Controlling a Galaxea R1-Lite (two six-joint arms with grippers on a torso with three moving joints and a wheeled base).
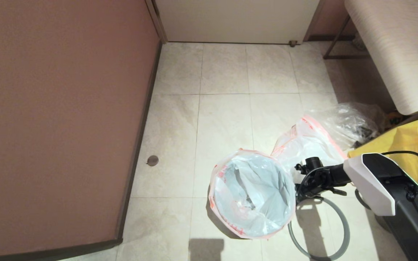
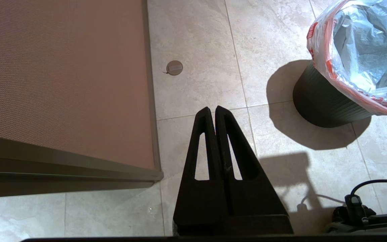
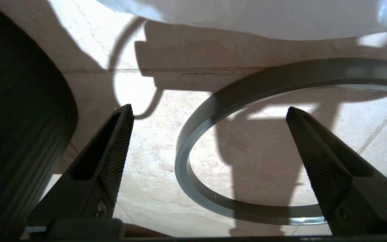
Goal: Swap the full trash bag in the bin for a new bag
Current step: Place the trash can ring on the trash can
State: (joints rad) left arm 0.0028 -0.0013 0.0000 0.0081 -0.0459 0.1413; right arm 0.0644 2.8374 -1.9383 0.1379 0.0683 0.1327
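The black bin (image 1: 227,228) stands on the tiled floor, lined with the new bag (image 1: 252,192), whose orange-red hem is folded over the rim. In the left wrist view the bin (image 2: 324,101) and new bag (image 2: 358,40) show from the side. The full trash bag (image 1: 307,143) lies on the floor behind the bin, to its right. The grey ring rim (image 1: 345,232) lies flat on the floor right of the bin. My right arm (image 1: 321,177) reaches in beside the bin. My right gripper (image 3: 208,108) hangs open and empty over the ring (image 3: 181,158), with the bin wall (image 3: 18,117) beside it. My left gripper (image 2: 212,108) is shut, empty, and off to the bin's left.
A clear bag (image 1: 350,121) and a yellow tote (image 1: 412,141) sit at the right, under a bench (image 1: 386,47). A brown wall panel (image 1: 60,119) fills the left. A round floor stop (image 1: 152,160) sits near the wall. A white door (image 1: 236,20) closes the far end.
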